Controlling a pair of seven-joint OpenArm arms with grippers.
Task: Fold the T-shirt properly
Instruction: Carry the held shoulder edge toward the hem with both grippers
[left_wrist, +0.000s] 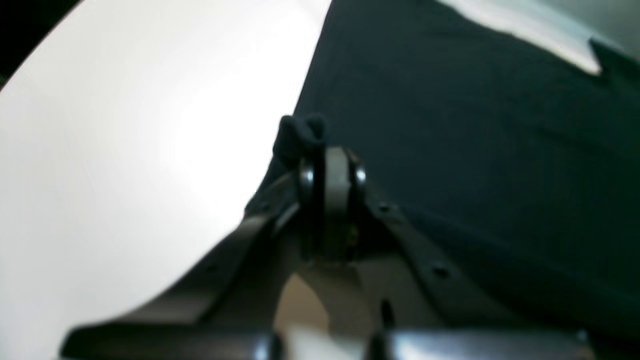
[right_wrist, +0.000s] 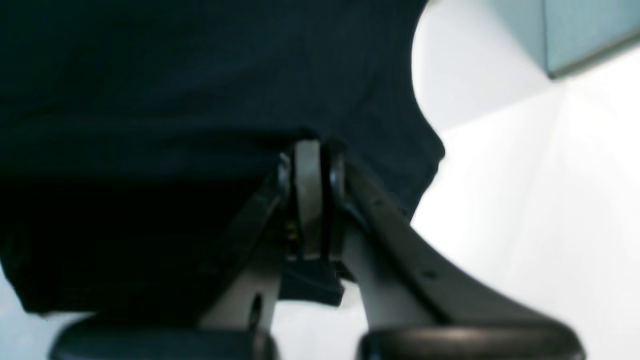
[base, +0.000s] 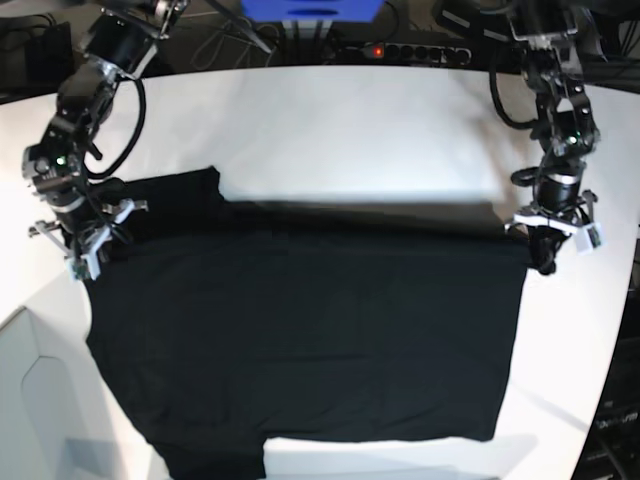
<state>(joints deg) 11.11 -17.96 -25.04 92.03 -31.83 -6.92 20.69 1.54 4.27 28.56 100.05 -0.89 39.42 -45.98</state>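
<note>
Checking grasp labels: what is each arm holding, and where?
Both hold the T-shirt: left gripper pinches its side edge, right gripper pinches cloth near the sleeve.

T-shirt (base: 300, 330): black cloth, matt, soft weave, faint creases. Table (base: 330, 130): white, smooth, slight sheen under the lights. Left gripper (left_wrist: 331, 150): dark fingers, seemingly plastic, semi-gloss, with shiny metal-looking fittings and a pale pad. Right gripper (right_wrist: 312, 150): same finish.
</note>
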